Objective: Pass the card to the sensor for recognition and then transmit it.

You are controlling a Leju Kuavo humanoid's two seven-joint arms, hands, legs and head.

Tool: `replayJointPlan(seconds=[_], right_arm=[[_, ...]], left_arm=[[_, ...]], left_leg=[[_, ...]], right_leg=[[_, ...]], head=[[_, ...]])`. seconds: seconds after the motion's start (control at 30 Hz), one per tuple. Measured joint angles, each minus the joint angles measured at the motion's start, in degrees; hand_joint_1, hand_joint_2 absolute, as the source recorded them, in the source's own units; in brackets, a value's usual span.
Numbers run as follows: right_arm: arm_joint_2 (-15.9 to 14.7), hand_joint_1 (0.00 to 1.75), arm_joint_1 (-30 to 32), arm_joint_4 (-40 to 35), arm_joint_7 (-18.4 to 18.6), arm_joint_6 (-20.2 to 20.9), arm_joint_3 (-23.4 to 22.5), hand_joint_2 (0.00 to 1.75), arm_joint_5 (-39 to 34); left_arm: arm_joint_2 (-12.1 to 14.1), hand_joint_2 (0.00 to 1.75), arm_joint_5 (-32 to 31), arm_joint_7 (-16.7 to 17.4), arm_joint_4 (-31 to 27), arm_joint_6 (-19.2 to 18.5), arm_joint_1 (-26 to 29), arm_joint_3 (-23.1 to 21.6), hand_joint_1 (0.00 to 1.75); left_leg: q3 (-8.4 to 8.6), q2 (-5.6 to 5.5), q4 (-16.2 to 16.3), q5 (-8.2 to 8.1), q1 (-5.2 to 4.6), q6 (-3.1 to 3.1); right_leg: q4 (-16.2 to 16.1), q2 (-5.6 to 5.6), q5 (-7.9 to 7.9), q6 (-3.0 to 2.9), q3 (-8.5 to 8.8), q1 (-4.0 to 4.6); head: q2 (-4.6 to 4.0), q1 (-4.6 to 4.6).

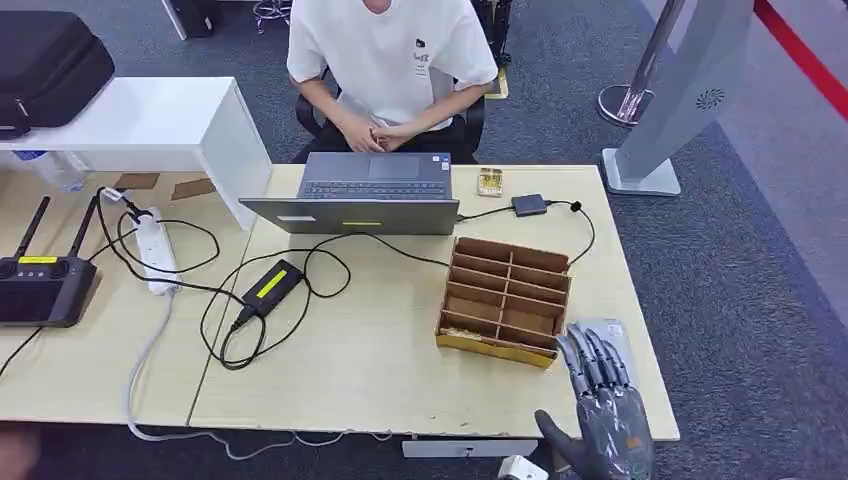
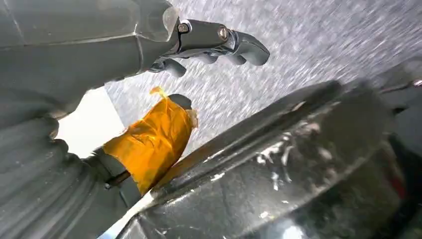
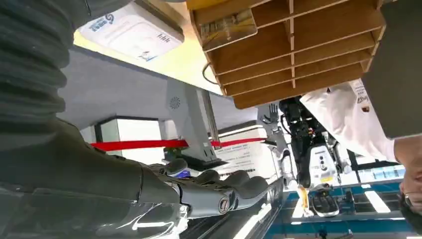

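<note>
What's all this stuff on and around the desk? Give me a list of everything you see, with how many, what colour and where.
Light wooden table: one, centre.
Grey laptop: one, far edge, facing the person.
Brown wooden compartment rack: one, right part of table.
White sensor: one, at the table's right edge beside the rack, under the right hand's fingers.
Black box with yellow label: one, cabled, left of centre.
Small dark adapter: one, behind the rack.
White power strip: one, left desk.
Black remote controller with antennas: one, far left.
Black bag: one, on white shelf.
Grey stand: one, on floor, right.
Person in white T-shirt: one, seated behind laptop.
Right hand: grey, over the sensor.
Left hand: grey, above carpet.
</note>
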Motion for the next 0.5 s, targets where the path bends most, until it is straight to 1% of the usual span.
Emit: replayJointPlan(seconds=[0.1, 0.2, 0.3, 0.5], right_arm=[[1.1, 0.00, -1.1, 2.2, -0.9, -0.1, 0.0, 1.75, -0.6], [2.3, 0.00, -2.1, 4.3, -2.3, -0.3, 0.0, 1.75, -1.2], [3.7, 0.00, -3.5, 6.5, -3.5, -0.2, -0.4, 1.75, -1.2], [3.8, 0.00, -3.6, 6.7, -3.6, -0.2, -0.5, 1.75, -1.3]], left_arm=[[0.1, 1.75, -0.9, -2.4, 0.0, 1.3, 0.0, -0.7, 0.00], [0.2, 1.75, -1.2, -3.5, 0.0, 1.7, -0.1, -1.5, 0.00], [0.3, 1.75, -1.6, -3.7, 0.0, 1.5, -0.1, -1.9, 0.00], [0.3, 1.75, -1.6, -3.8, 0.0, 1.4, -0.1, -1.9, 0.00]], left_leg=[[0.01, 0.02, 0.0, 0.00, 0.00, 0.00], [0.00, 0.02, 0.0, 0.00, 0.01, 0.00], [0.00, 0.02, 0.0, 0.00, 0.01, 0.00], [0.00, 0.02, 0.0, 0.00, 0.01, 0.00]], right_leg=[[0.0, 0.02, 0.00, -0.01, 0.00, 0.00], [0.0, 0.02, 0.00, -0.01, 0.00, 0.00], [0.0, 0.02, 0.01, -0.01, 0.00, 0.01], [0.0, 0.02, 0.01, -0.01, 0.00, 0.01]], head=[[0.00, -0.02], [0.00, -0.02], [0.00, 0.00], [0.00, 0.00]])
